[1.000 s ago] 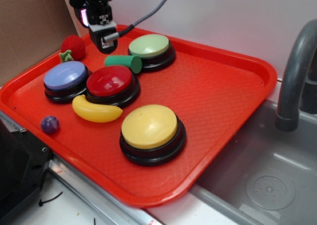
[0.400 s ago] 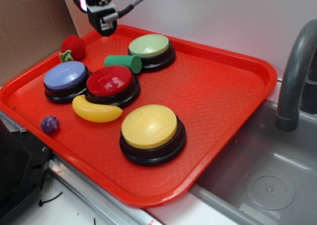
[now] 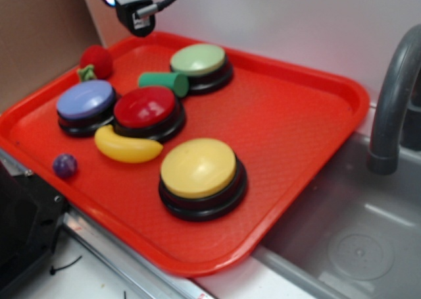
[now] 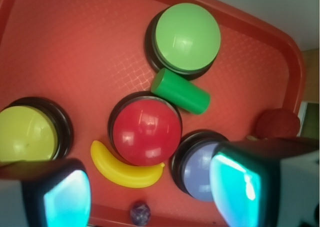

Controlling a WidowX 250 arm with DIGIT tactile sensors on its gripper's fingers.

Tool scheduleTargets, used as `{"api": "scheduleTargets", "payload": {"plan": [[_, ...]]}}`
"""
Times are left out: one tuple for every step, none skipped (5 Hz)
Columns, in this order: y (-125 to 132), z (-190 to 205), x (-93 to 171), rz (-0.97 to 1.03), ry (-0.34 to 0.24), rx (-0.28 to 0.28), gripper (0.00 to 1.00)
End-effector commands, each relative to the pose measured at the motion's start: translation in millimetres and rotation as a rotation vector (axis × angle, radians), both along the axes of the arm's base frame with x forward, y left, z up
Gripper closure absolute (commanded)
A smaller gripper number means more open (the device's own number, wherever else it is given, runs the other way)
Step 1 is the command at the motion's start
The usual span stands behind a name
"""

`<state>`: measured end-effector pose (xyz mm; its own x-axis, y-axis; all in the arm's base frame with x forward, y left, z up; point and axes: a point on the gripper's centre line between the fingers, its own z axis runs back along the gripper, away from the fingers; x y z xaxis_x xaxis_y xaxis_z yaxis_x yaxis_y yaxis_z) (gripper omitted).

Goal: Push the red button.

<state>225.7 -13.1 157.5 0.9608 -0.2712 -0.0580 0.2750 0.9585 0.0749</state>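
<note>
Blue button (image 3: 85,100) at far left of red tray (image 3: 309,124), then red button (image 3: 145,107) just beside it, banana (image 3: 125,146) touching its base, green cylinder (image 3: 164,82) behind. Gripper (image 4: 150,192) above, spread wide, holding nothing. No legible writing.

Count: 4 dome buttons – red (image 3: 145,107), blue (image 3: 85,99), green (image 3: 197,58), yellow (image 3: 197,168). 1 banana (image 3: 125,145), 1 green cylinder (image 3: 164,82), 1 strawberry (image 3: 97,61), 1 purple ball (image 3: 64,165). 1 red tray (image 3: 296,114), 1 faucet (image 3: 391,108).
</note>
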Motion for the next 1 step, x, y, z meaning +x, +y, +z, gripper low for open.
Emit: {"api": "scheduleTargets", "payload": {"plan": [[-0.1, 34.7, -0.9, 0.046, -0.098, -0.036, 0.00]]}}
